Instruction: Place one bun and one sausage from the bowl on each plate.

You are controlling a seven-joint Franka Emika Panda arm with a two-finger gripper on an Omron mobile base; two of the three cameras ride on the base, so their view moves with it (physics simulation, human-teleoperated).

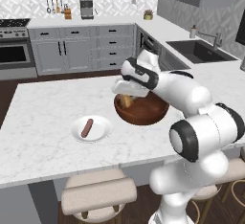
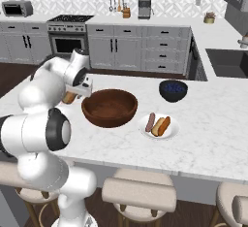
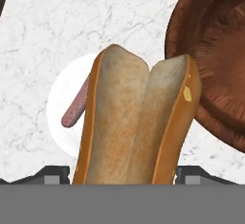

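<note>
The gripper pinches a split hot dog bun by its near end, above the table between the wooden bowl and the left plate, which holds one sausage. The bun looks light and soft, easily crushed; a gentle grip across its crusted sides suits it.

Glossy white arm of rounded, bulbous segments, with dark grey-black bands at the joints; the hand is white with dark trim.
</note>
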